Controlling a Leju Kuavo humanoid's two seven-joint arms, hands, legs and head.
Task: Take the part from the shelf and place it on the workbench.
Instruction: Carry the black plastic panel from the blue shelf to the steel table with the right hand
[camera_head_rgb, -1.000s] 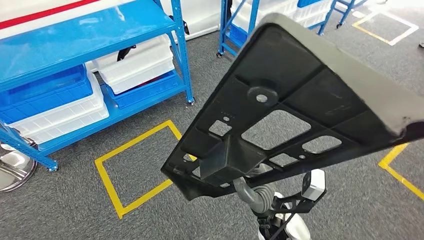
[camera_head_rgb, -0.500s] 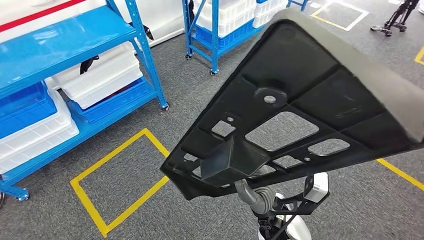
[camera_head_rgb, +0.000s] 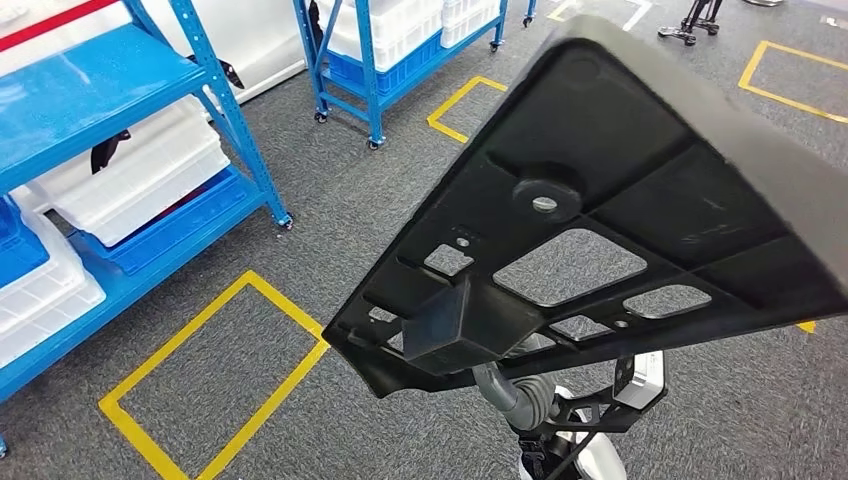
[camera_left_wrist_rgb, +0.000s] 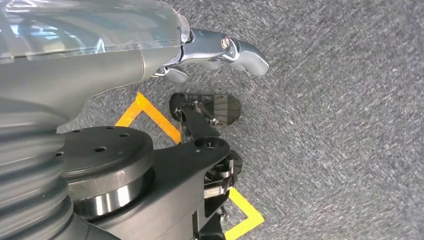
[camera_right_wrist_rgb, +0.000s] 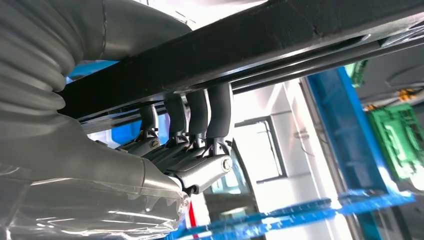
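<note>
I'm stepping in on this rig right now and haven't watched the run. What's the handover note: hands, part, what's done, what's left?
Right hand: its dark fingers grip the edge of the black part from beneath and hold it up in front of the head camera.
Left hand: hangs over the grey carpet, holding nothing, fingers curled.
Part: off the blue shelf, which stands to the robot's left, carried above the carpet with its yellow tape squares.
Done: pick-up from the shelf.
Left: reach the workbench and set the part down on it.
</note>
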